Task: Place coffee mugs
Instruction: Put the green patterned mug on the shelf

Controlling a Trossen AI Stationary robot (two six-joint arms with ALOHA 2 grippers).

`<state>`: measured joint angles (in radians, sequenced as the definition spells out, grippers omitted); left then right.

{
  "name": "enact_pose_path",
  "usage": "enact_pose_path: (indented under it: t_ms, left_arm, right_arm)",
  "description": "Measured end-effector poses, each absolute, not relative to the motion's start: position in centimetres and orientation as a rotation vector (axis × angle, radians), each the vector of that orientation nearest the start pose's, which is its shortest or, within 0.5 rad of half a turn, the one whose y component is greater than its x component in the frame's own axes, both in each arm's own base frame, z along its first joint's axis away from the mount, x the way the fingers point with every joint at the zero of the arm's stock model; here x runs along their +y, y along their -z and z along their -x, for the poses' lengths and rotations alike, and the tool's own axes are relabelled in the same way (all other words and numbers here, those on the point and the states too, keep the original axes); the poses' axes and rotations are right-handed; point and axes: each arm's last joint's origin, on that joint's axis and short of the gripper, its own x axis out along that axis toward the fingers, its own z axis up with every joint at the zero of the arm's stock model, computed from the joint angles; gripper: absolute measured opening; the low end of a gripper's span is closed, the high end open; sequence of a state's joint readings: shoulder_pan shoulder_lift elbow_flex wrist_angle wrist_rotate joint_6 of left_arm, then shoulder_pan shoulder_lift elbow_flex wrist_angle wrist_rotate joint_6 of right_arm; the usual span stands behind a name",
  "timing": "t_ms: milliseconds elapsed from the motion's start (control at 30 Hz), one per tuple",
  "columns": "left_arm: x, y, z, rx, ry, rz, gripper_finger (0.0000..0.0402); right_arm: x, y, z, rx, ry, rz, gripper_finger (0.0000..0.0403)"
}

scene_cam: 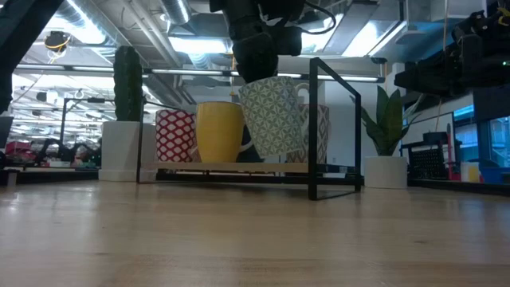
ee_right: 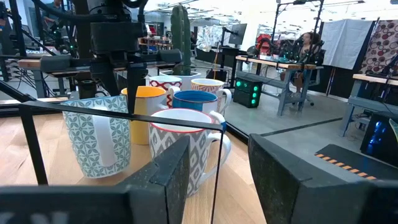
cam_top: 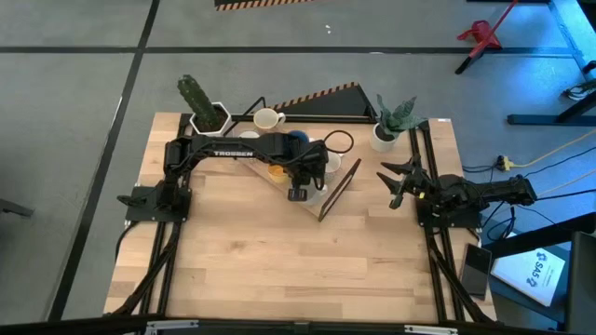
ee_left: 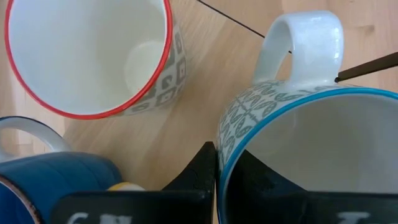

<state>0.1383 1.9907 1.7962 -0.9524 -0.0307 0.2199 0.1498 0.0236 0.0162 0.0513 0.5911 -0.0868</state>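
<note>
Pinching the blue-rimmed mug (ee_left: 298,130) by its wall, the left gripper (ee_left: 217,180) has its fingers nearly together; glazed ceramic is stiff, slippery, breakable. Right gripper (ee_right: 217,174) waits, fingers spread.

Mugs (cam_top: 296,158) crowded inside the black frame (cam_top: 340,189); broad bare table (cam_top: 279,261) in front.

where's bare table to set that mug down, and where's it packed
The near half of the table, between the two arm bases, is bare wood. It is crowded at the far edge: mugs cluster inside the black frame where the left gripper clamps the teal-patterned mug.
</note>
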Motion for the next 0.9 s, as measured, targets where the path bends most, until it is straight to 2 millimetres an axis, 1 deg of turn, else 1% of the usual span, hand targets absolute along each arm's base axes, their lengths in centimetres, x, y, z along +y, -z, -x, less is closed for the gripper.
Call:
enact_pose_path:
  t_ms: [100, 267, 367, 533, 900]
  left_arm:
    - [5.9, -26.77, -41.47, 1.163, -0.025, -0.133, 0.0017]
    - [5.96, -26.82, -41.57, 1.154, -0.051, -0.15, 0.0059]
    - [6.01, -26.83, -41.57, 1.154, -0.054, -0.145, 0.0072]
    - [5.88, -26.82, -41.57, 1.152, -0.032, -0.134, 0.0077]
    - [5.87, -26.82, -41.57, 1.156, -0.046, -0.15, 0.008]
  right_arm:
    - [-0.2, -17.19, -9.46, -0.022, 0.442, 0.069, 0.015]
    - [-0.2, -17.19, -9.46, -0.022, 0.443, 0.069, 0.015]
    - [-0.2, -17.19, -9.46, -0.022, 0.443, 0.07, 0.015]
    - [-0.2, -17.19, -9.46, -0.022, 0.442, 0.069, 0.015]
    - [-0.2, -17.19, -9.46, -0.022, 0.442, 0.069, 0.015]
